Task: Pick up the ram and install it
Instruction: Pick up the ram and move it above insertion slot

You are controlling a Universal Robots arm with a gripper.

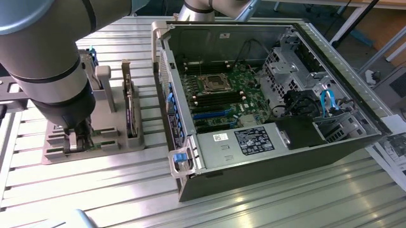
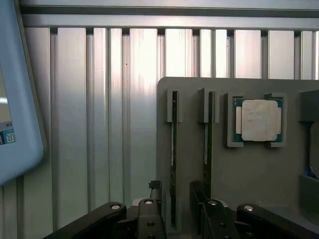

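- Pincer [image 2: 176, 187] was low over the grey holder [image 2: 249, 169], jaws apart & not clamped on anything.
- Ram [image 2: 173, 134] stood on edge in a holder slot, running lengthwise straight betw. the two fingers [image 2: 154, 201].
- Ram sat closer to one finger than the other; a clear gap showed on the far side, so no squeeze yet.
- 2nd stick [image 2: 209, 134] stood in the next slot, parallel to the ram, just outside the jaws beside the other finger.
- CPU chip [image 2: 258, 120] lay flat in its square pocket, further along the holder, apart from both sticks.
- Ext. view: arm [image 1: 44, 57] reached down to the holder [image 1: 114, 147] at that view's left; pincer [image 1: 79, 141] was down among the slots.
- A dark card [image 1: 131, 111] stood upright in the holder, next to the pincer.
- Open PC case [image 1: 330, 61] lay on the ribbed metal surface [image 1: 95, 190] at the ext. view's right of the holder, mainboard [image 1: 222, 92] exposed.
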